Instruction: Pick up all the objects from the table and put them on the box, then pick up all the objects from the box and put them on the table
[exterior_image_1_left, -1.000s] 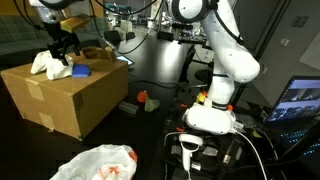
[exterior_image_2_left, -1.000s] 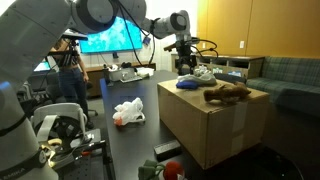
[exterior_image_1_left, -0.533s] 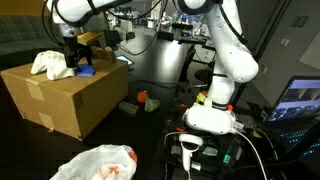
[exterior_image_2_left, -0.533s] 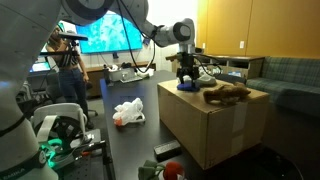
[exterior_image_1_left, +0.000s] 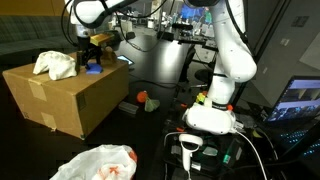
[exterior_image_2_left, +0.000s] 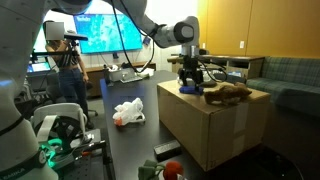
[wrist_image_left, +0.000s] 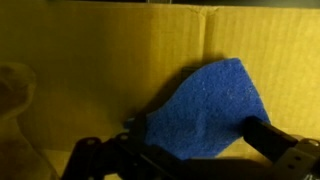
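The brown cardboard box (exterior_image_1_left: 55, 100) stands on the black table (exterior_image_1_left: 150, 125). A cream-white cloth (exterior_image_1_left: 54, 64) and a blue pad (exterior_image_1_left: 92, 69) lie on its top. In the wrist view the blue pad (wrist_image_left: 205, 105) lies flat on the box top (wrist_image_left: 100, 60). My gripper (wrist_image_left: 200, 138) is open, with one dark finger (wrist_image_left: 265, 135) on each side of the pad. A brown lump (exterior_image_2_left: 228, 93) rests on the box beside the gripper (exterior_image_2_left: 190, 80). On the table lie a white bag with red print (exterior_image_1_left: 95, 163), a small orange-red item (exterior_image_1_left: 143, 98) and a dark flat bar (exterior_image_1_left: 128, 107).
A white VR controller (exterior_image_1_left: 190, 150) stands by the robot base (exterior_image_1_left: 210, 115) among cables. A grey-green couch (exterior_image_2_left: 290, 80) sits behind the box, and a person (exterior_image_2_left: 65, 60) stands before a lit screen (exterior_image_2_left: 105, 35) at the back.
My gripper has moved along the box top away from the cream cloth and down over the blue pad. Its jaws have stayed open.
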